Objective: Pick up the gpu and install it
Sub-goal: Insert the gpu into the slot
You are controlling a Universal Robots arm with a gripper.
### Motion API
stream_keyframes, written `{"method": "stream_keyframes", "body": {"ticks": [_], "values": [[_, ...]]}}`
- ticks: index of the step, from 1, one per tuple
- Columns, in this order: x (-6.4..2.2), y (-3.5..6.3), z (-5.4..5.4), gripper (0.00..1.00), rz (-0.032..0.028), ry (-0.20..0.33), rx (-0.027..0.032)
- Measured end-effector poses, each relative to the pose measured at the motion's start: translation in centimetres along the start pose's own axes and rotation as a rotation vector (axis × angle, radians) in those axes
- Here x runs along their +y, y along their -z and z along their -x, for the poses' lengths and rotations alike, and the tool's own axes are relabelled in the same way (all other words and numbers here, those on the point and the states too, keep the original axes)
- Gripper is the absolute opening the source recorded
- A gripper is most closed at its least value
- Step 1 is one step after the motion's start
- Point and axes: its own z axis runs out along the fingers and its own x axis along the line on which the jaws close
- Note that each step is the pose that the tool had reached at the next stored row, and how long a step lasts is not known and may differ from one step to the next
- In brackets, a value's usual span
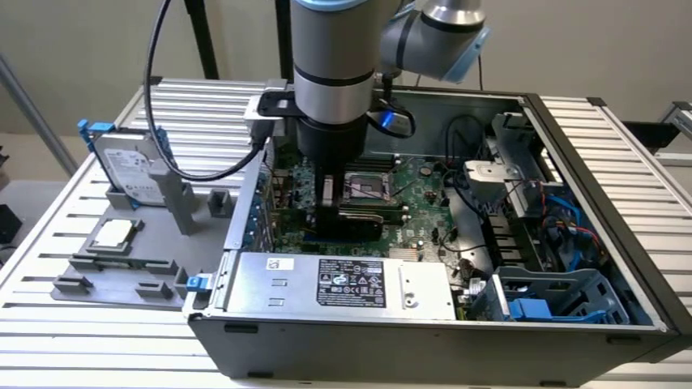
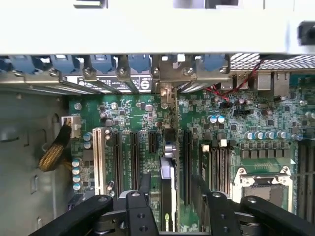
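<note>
The gpu [image 2: 168, 162] appears edge-on in the wrist view, a thin card standing upright along a motherboard expansion slot. Its metal end bracket [image 2: 167, 78] sits at the case's rear slot openings. My gripper [image 2: 172, 184] straddles the card, and its two black fingers [image 2: 145, 183] stand a little apart from either side, open. In the exterior view the gripper [image 1: 343, 212] is low inside the computer case [image 1: 605, 162]. There the dark gpu [image 1: 359, 224] lies just beneath it, over the green motherboard [image 1: 416, 190].
A silver hard drive in a blue frame [image 1: 130, 166] and a small square CPU chip [image 1: 113, 233] rest on a grey fixture to the exterior view's left. The power supply [image 1: 340, 284] fills the case's near side. The CPU socket [image 2: 261, 184] lies beside the slots, and cables run along the exterior view's right.
</note>
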Motion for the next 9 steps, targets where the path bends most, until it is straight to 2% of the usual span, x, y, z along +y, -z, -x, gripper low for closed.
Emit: {"method": "stream_keyframes", "body": {"ticks": [5, 6, 9], "values": [[0.0, 2.22, 0.1, 1.0, 0.0004, 0.0, 0.0003], [0.0, 2.52, 0.1, 0.0, 0.0003, 0.0, 0.0], [0.0, 2.69, 0.1, 0.0, 0.0002, 0.0, -0.0002]]}}
